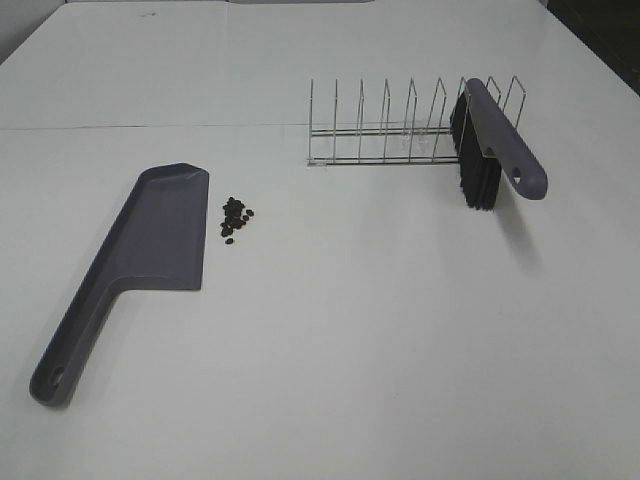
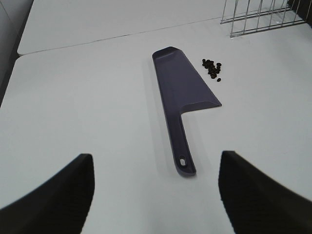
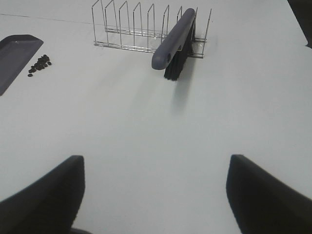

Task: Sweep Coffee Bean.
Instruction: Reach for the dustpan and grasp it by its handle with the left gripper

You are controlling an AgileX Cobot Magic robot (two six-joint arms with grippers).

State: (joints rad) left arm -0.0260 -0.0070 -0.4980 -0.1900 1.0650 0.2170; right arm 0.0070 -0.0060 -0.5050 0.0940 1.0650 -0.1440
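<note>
Along each wrist view's lower edge, the left gripper [image 2: 156, 157] and right gripper [image 3: 156, 158] hold their jaws wide apart, empty; coffee beans [image 1: 236, 219] lie beside the dustpan [image 1: 160, 235].

Counted on worktop [image 1: 350, 380]: 1 dustpan [image 1: 150, 235], 1 brush [image 1: 505, 140], 1 wire rack [image 1: 380, 160] w/ approx 9 uprights. Coffee bean [image 1: 236, 218]: approx a dozen, 1 cluster, too bunched for exact no.
</note>
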